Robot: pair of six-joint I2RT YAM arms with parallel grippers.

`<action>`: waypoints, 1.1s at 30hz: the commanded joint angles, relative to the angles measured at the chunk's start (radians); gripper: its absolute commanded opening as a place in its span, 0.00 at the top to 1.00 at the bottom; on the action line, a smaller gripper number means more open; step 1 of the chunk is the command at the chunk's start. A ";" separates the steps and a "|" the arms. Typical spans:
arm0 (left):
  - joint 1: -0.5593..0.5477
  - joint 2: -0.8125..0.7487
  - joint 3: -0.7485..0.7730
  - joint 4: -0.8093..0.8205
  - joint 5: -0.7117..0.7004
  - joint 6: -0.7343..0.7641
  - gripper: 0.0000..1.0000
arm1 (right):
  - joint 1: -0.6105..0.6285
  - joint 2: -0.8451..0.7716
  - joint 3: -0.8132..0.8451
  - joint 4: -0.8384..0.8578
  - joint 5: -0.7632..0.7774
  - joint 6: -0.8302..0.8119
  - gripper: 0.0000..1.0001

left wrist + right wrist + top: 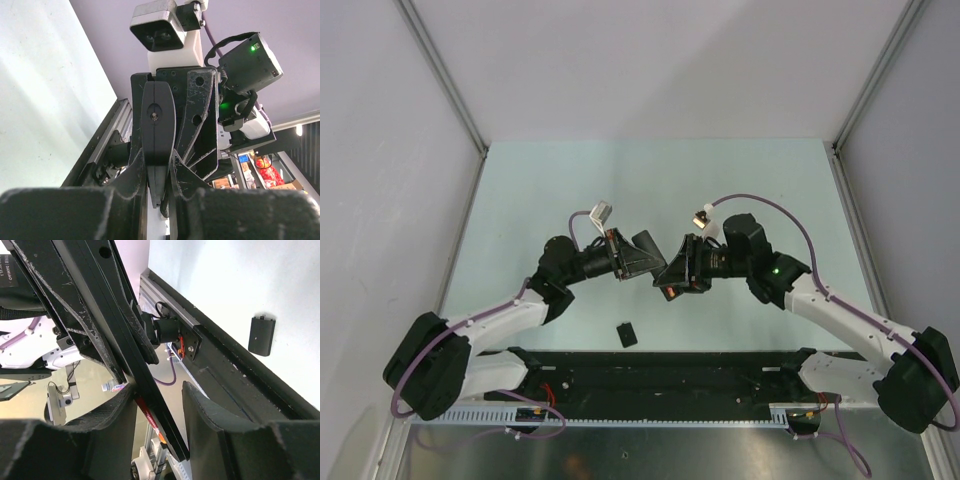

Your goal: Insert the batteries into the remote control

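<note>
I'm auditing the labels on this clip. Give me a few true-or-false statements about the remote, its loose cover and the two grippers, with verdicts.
1. The remote control lies flat on the table. False: it is held up in the air between the two arms.
2. The remote control runs between the fingers of both the left gripper and the right gripper. True.
3. The small black cover is fitted on the remote control. False: it lies by itself on the table, apart from both grippers.
4. The left gripper is shut on the remote control. True.
</note>
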 commanded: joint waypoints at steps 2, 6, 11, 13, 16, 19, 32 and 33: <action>0.019 -0.043 0.056 0.076 -0.049 -0.002 1.00 | 0.015 -0.019 -0.028 -0.017 -0.020 0.018 0.58; 0.020 -0.042 0.059 0.077 -0.049 -0.002 1.00 | 0.029 -0.018 -0.034 -0.003 -0.021 0.022 0.60; 0.023 -0.040 0.062 0.076 -0.054 -0.001 1.00 | 0.055 -0.008 -0.037 0.008 -0.015 0.024 0.66; 0.023 -0.040 0.065 0.076 -0.051 -0.002 1.00 | 0.067 -0.005 -0.039 0.009 -0.013 0.024 0.67; 0.025 -0.041 0.065 0.077 -0.051 -0.002 1.00 | 0.089 0.004 -0.042 0.015 -0.009 0.022 0.67; 0.028 -0.043 0.068 0.076 -0.047 -0.001 1.00 | 0.102 0.011 -0.043 0.019 -0.009 0.022 0.69; 0.036 -0.043 0.053 0.077 -0.047 0.004 1.00 | 0.121 0.024 -0.048 0.031 -0.007 0.012 0.74; 0.034 -0.042 0.051 0.076 -0.044 0.005 1.00 | 0.118 0.019 -0.048 0.043 -0.007 0.015 0.68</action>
